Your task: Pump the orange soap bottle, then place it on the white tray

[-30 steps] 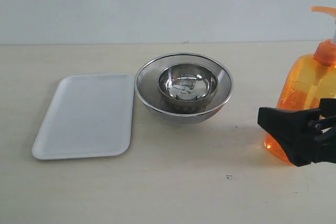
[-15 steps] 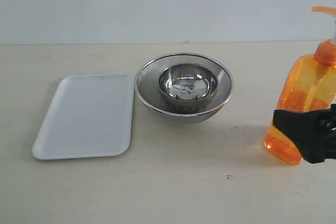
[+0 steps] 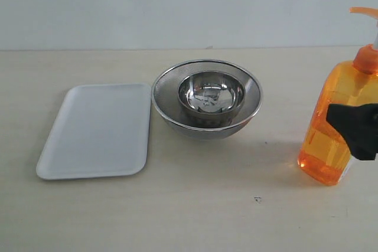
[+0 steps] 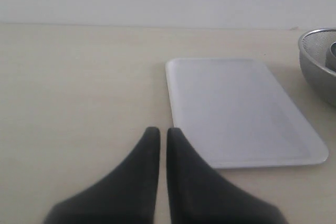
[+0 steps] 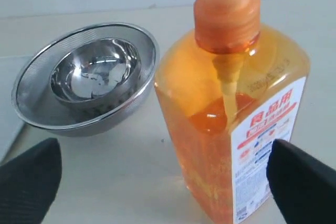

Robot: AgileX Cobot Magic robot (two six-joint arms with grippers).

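Observation:
The orange soap bottle (image 3: 341, 95) stands upright at the table's right edge, its pump head partly cut off by the frame. My right gripper (image 3: 357, 130) is open, and one black finger shows in front of the bottle's middle. In the right wrist view the bottle (image 5: 210, 93) stands between the wide-apart fingers of the right gripper (image 5: 164, 148), close to the finger by its label. The white tray (image 3: 94, 131) lies flat at the left with nothing on it. My left gripper (image 4: 158, 130) is shut and holds nothing, hovering near the tray's (image 4: 236, 108) corner.
Two round steel bowls (image 3: 207, 95), one nested in the other, stand in the middle of the table between the tray and the bottle. They also show in the right wrist view, the bowls (image 5: 86, 74) lying to the left of the bottle.
My right gripper has shifted right and a little up, from beside the bottle's lower part to across its middle. The bottle, tray and bowls have not moved.

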